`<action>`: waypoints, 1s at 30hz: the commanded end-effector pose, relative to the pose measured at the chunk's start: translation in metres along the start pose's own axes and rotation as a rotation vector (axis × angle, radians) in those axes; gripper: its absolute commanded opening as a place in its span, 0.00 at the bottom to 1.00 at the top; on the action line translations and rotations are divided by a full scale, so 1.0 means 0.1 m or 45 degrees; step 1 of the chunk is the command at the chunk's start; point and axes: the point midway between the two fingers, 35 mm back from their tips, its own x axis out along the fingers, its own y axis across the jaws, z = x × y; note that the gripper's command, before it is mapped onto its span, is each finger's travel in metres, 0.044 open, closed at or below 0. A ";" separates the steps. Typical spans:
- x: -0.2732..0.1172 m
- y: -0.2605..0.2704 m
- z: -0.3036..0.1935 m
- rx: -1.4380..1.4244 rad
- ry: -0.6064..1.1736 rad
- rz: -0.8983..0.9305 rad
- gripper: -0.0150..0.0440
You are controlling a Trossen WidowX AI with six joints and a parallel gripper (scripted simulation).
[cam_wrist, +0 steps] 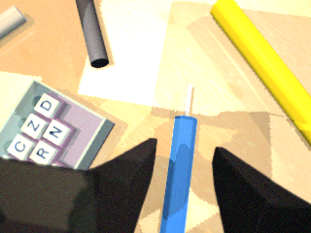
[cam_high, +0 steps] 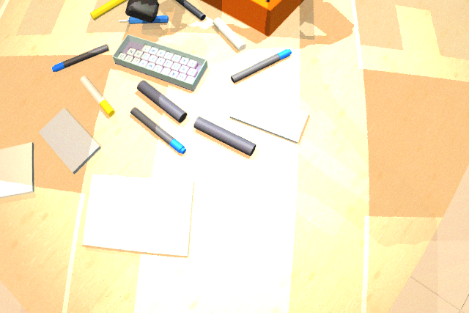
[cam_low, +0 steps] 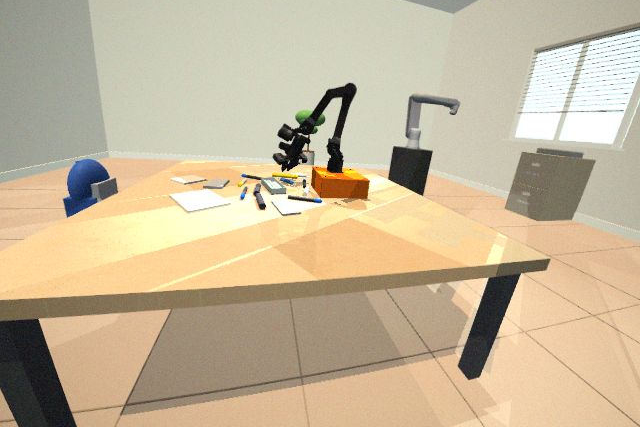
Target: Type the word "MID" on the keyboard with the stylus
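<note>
Claw of the black robot arm is apart, w/ nothing held. Blue stylus w/ thin white tip lies on the wooden tabletop, btwn the fingertips in the wrist view, near the gray-green boxed keyboard w/ white keys. Fat yellow stick lies nearby too.

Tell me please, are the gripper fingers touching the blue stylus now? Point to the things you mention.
Apart. The wrist view shows tabletop between the blue stylus (cam_high: 160,19) (cam_wrist: 181,167) and each finger of the gripper (cam_high: 141,17) (cam_wrist: 186,146).
</note>
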 end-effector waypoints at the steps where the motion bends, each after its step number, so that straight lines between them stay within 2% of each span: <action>1: 0.03 -0.02 -0.03 0.000 0.009 -0.011 0.51; 30: 0.14 -0.02 -0.09 0.000 0.009 -0.011 0.51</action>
